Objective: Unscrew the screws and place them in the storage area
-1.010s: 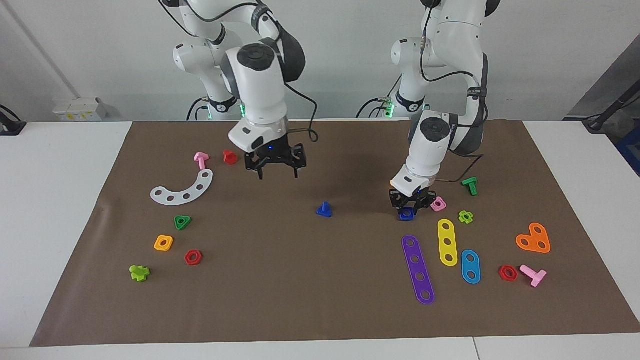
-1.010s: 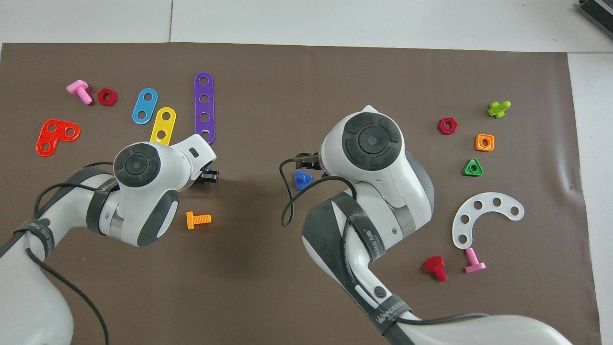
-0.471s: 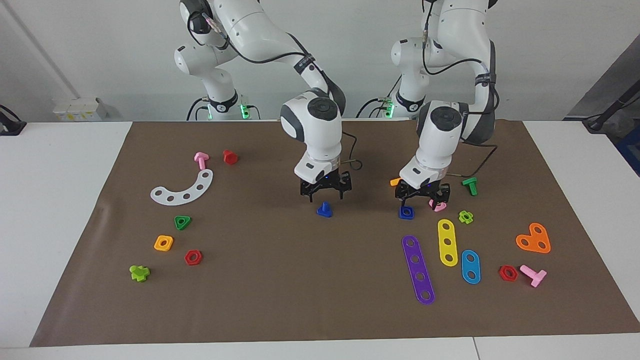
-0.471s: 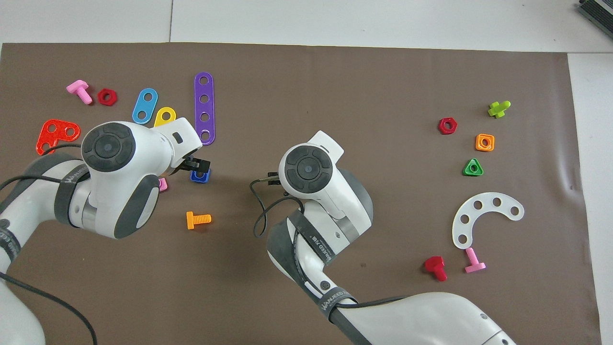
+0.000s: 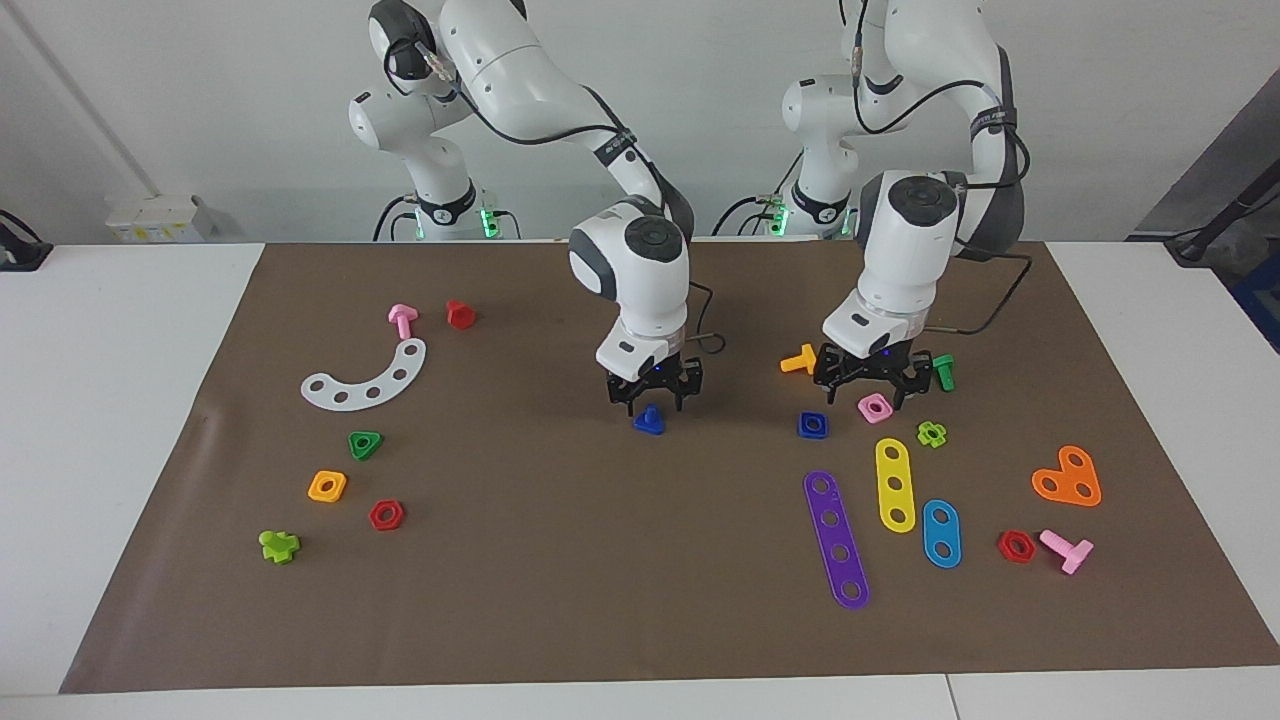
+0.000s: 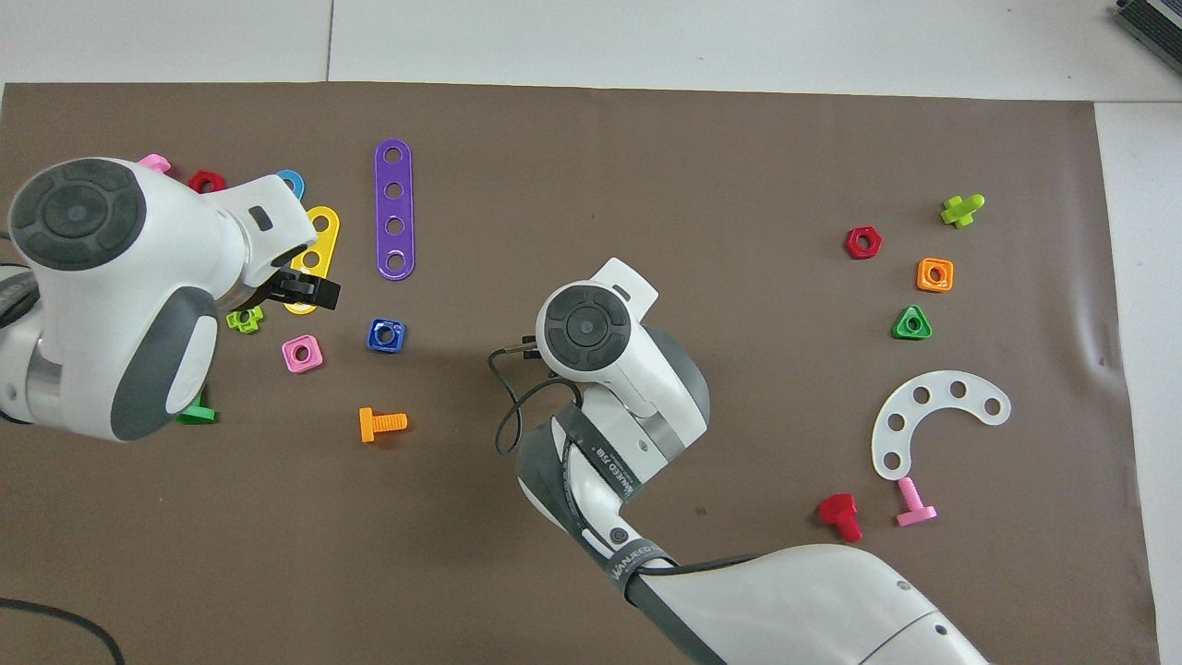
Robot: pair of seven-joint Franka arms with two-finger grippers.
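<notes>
One hand is low over the counter [image 5: 600,600]: the right hand [image 5: 652,400], fingers spread, straddles the dark-blue bolt [image 5: 649,421]. The left hand [image 5: 868,385], open and empty, hangs high above the pink square nut. Both views show the dark-blue nut's top face [image 6: 385,334]; in the overhead view the right arm hides the bolt.

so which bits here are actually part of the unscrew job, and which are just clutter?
Job:
- dark-blue bolt, under the right gripper
- dark-blue square nut, lying free
- left gripper, raised above the pink square nut
- brown mat

Clutter:
- purple strip
- yellow strip
- orange bolt
- white curved plate
</notes>
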